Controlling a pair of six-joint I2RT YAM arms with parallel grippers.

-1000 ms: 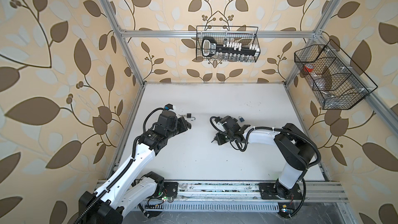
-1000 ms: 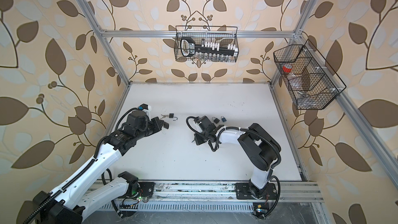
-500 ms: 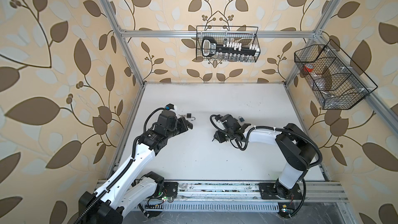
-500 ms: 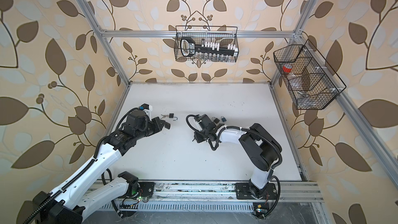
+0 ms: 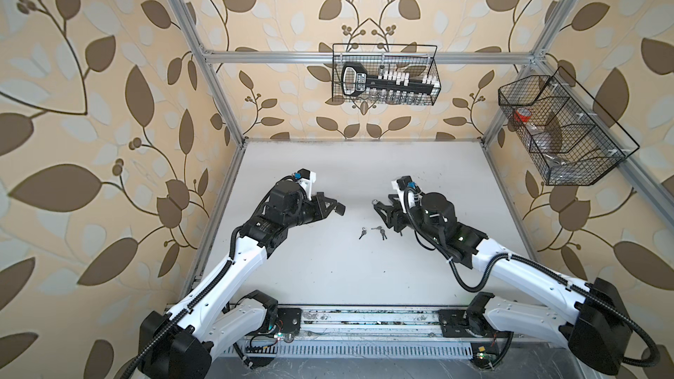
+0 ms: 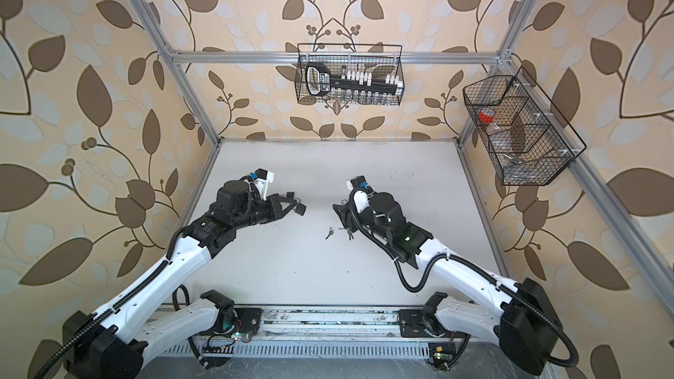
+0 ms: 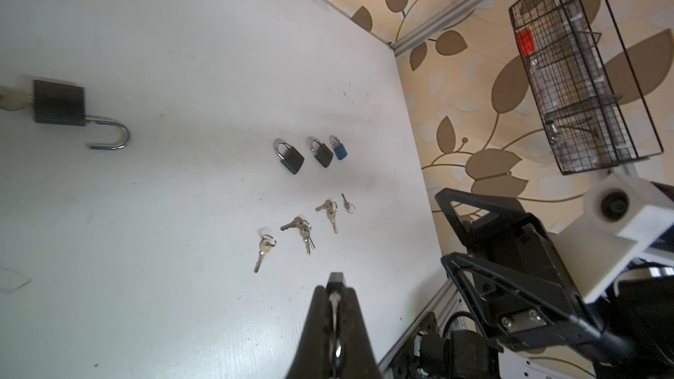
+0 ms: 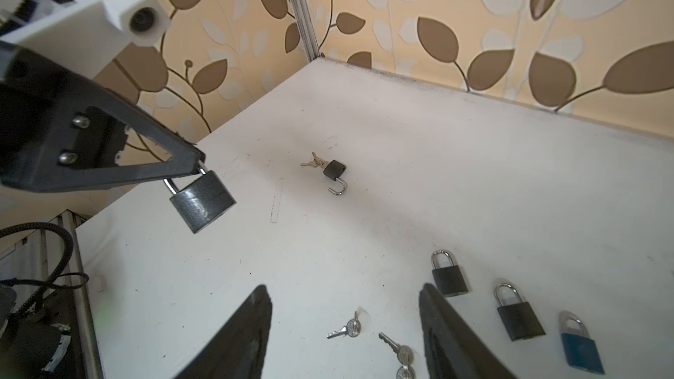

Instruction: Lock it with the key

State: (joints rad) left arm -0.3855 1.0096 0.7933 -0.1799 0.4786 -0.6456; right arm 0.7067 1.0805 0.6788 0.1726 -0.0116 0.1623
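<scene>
My left gripper (image 5: 337,208) is shut on the shackle of a dark padlock (image 8: 202,202), which hangs from its tips above the table; both top views show it (image 6: 301,208). In the left wrist view only the lock's top (image 7: 335,278) shows past the shut fingers. My right gripper (image 8: 343,297) is open and holds nothing. It hovers over a single key (image 8: 346,329) and a key bunch (image 8: 399,353) lying on the white table. Both top views show these keys (image 5: 362,233) (image 6: 348,232) between the two grippers.
An open padlock (image 7: 60,107) with keys in it lies farther back on the table (image 8: 334,171). Two black padlocks (image 8: 448,280) (image 8: 518,317) and a blue one (image 8: 580,350) lie in a row beside more keys (image 7: 330,211). Wire baskets (image 5: 384,74) (image 5: 561,129) hang on the walls.
My right gripper's jaws have gone from shut to open. The left gripper has shifted a little toward the middle of the table.
</scene>
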